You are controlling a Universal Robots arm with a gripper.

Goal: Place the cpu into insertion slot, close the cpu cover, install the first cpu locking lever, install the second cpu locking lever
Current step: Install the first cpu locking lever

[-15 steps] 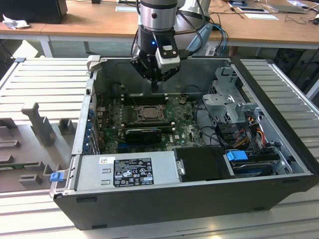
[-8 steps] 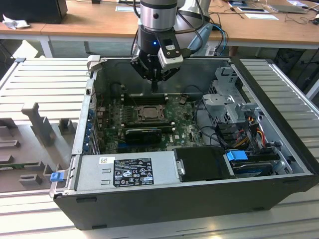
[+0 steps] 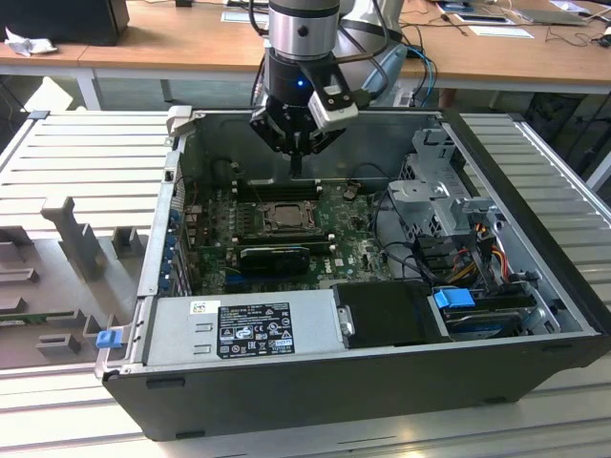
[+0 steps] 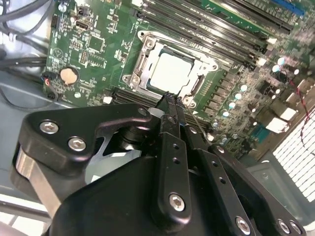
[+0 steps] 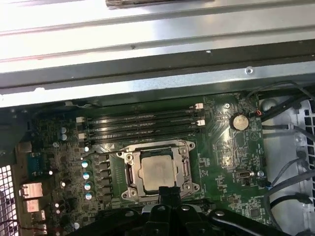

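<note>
Over the ribbed grey bench (image 3: 86,153) and the open computer case (image 3: 535,239), I am holding the gripper (image 3: 296,164) with its fingers pressed together and empty, the cpu (image 5: 156,169) lying just below it in the insertion slot (image 3: 267,219), framed by the lowered cpu cover (image 5: 184,167).

Soft, even room light is filling the exterior view; the ribbed table (image 3: 86,153) at the frame's left is reading pale, while the computer case (image 3: 382,382) is lying dimmer inside; in the first wrist view that table is glaring nearly white; in the second wrist view the cpu (image 4: 171,71) is catching a dull sheen and the gripper (image 4: 170,98) is looming dark.
</note>
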